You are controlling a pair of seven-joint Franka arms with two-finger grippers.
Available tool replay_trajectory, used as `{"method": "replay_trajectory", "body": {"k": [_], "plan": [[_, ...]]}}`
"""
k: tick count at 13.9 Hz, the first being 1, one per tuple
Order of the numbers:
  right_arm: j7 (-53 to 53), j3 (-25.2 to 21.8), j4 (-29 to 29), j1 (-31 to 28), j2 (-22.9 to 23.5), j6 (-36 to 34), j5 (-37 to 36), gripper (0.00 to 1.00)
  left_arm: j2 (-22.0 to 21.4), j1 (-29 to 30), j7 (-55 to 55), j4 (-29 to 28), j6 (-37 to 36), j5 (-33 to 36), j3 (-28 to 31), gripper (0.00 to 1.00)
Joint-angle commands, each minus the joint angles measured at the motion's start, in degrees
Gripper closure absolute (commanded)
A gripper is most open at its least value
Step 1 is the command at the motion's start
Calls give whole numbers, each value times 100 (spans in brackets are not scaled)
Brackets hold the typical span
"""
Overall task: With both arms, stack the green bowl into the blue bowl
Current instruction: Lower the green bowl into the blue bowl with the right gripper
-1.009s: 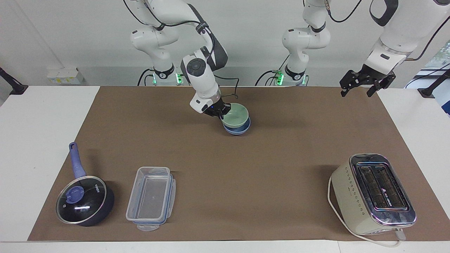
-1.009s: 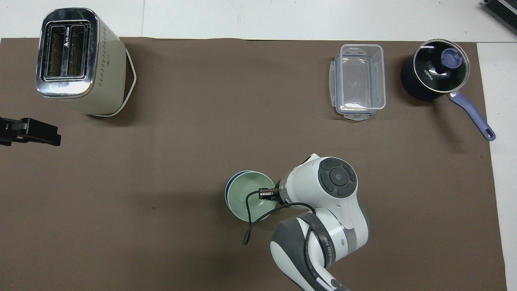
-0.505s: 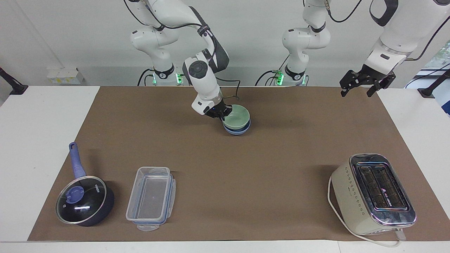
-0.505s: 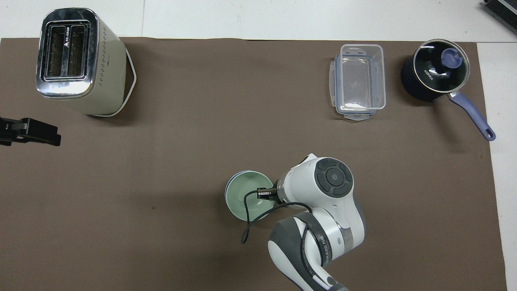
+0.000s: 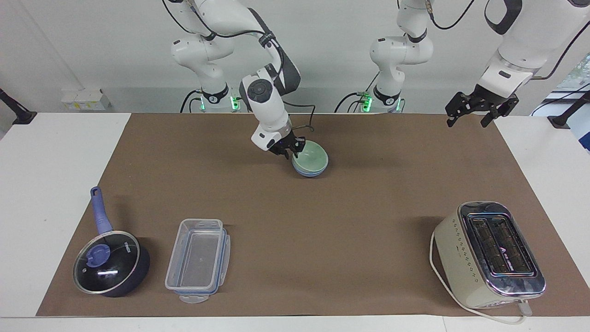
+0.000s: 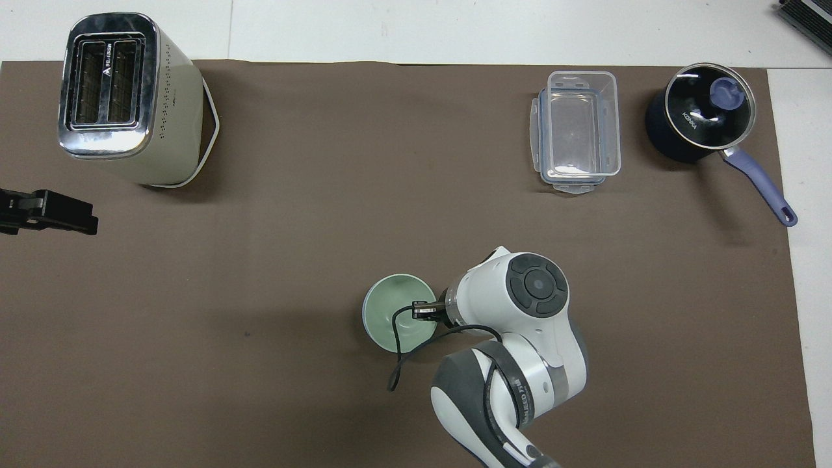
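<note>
Brown mat (image 5: 322,221) over white table (image 5: 55,184)

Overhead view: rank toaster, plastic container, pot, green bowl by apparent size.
1. toaster, largest
2. pot with handle and plastic container: look alike, not ranked
3. green bowl, smallest, partly covered by the right gripper

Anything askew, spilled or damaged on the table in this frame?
Nothing stands out. The green bowl sits level inside the blue bowl, with the right gripper at its rim. The left gripper waits high over the mat. The toaster, container and pot stand upright.
</note>
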Motion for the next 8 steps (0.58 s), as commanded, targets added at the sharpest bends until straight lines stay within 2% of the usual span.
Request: {"method": "replay_trajectory", "body": {"k": [1, 4, 6, 8], "plan": [[110, -11, 243, 64, 52, -24, 131, 65, -10, -93, -78, 90, -128, 130, 72, 0], [145, -38, 489, -32, -193, -454, 122, 58, -10, -93, -78, 90, -128, 130, 72, 0], [110, -82, 543, -172, -430, -701, 26, 49, -10, -93, -78, 90, -128, 130, 72, 0], [58, -82, 534, -549, -711, -850, -36, 37, -10, -93, -78, 90, -128, 130, 63, 0]]}}
